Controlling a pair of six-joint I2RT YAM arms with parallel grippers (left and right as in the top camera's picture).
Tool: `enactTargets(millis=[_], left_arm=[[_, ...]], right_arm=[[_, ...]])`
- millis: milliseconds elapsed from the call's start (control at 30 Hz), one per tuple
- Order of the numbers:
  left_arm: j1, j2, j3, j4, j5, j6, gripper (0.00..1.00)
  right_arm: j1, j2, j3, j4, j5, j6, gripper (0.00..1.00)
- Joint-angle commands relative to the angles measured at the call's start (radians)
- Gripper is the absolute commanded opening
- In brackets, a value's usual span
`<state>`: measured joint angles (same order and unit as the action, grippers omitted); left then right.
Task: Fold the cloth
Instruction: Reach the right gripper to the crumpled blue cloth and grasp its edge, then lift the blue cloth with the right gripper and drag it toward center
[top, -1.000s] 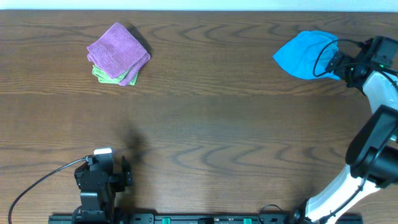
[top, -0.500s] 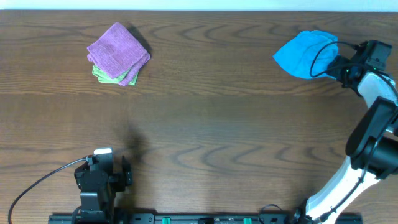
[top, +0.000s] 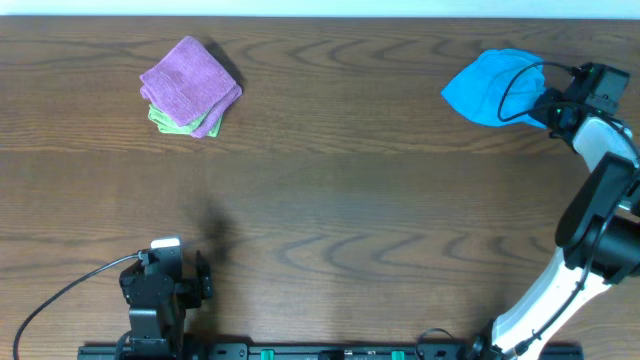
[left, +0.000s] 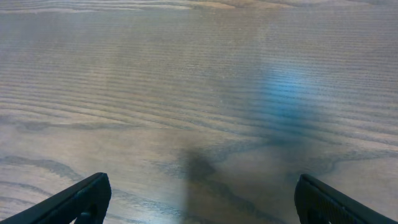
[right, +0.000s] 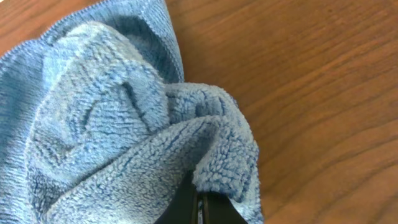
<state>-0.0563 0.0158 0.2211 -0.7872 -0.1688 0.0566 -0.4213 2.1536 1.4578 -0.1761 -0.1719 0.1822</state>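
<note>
Above bunched cloth (right: 118, 130), right tool (right: 198, 210) mostly visible

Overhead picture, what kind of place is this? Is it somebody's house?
Probably a robot lab bench: a left arm and right arm mounted at a wooden table, with a blue cloth, purple cloth and green cloth.

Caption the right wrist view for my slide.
Right gripper pinching a bunched-up blue cloth on the wooden table.
</note>
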Motion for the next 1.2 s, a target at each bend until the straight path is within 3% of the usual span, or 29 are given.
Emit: enactTargets(millis=[0, 233, 500, 867, 1167], left_arm=[[-0.003, -0.008, -0.005, -0.025, -0.014, 0.0, 0.95], [-0.003, -0.008, -0.005, -0.025, -0.014, 0.0, 0.95], [-0.003, -0.008, -0.005, -0.025, -0.014, 0.0, 0.95], [-0.003, -0.008, -0.005, -0.025, -0.014, 0.0, 0.96], [-0.003, -0.008, -0.005, -0.025, -0.022, 0.011, 0.95]], right_arm=[[-0.01, 0.011, 0.017, 0.001, -0.037, 0.003, 0.01], [-0.007, -0.1, 0.017, -0.058, -0.136, -0.046, 0.01], [0.043, -0.322, 0.017, -0.35, -0.188, -0.165, 0.01], [0.263, -0.619, 0.017, -0.752, -0.188, -0.316, 0.02], [0.43, -0.771, 0.017, -0.908, -0.199, -0.365, 0.01]])
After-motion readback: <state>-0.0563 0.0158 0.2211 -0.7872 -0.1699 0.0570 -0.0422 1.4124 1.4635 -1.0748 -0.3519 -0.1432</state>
